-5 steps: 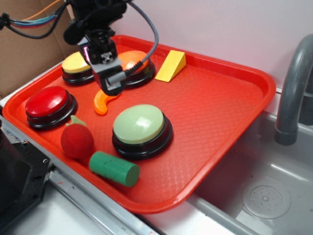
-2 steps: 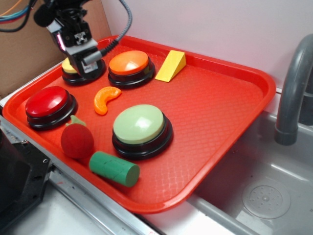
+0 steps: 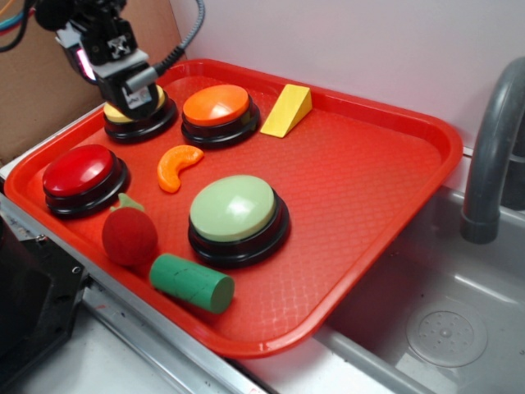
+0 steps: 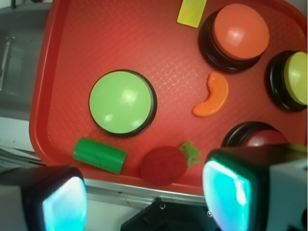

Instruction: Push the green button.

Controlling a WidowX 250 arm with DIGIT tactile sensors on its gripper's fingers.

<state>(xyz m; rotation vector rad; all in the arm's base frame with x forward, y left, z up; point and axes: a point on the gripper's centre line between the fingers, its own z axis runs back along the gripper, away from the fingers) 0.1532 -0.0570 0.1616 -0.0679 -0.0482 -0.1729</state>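
The green button (image 3: pixel 234 208), a large pale green dome on a black base, sits in the near middle of the red tray (image 3: pixel 369 164). In the wrist view the green button (image 4: pixel 121 102) lies left of centre, with nothing over it. My gripper (image 3: pixel 131 86) hangs high over the tray's near left part, about above the strawberry, well away from the green button. Seen from the wrist, the gripper (image 4: pixel 144 197) is open, its two fingers wide apart with nothing between them.
On the tray are also a red button (image 3: pixel 79 170), an orange button (image 3: pixel 216 104), an orange slice (image 3: pixel 178 166), a toy strawberry (image 3: pixel 129 234), a dark green cylinder (image 3: pixel 191 282) and a yellow wedge (image 3: pixel 287 110). A sink (image 3: pixel 443 328) and a grey faucet (image 3: pixel 492 148) are on the right.
My gripper has moved a little left and up. Nothing on the tray shifted.
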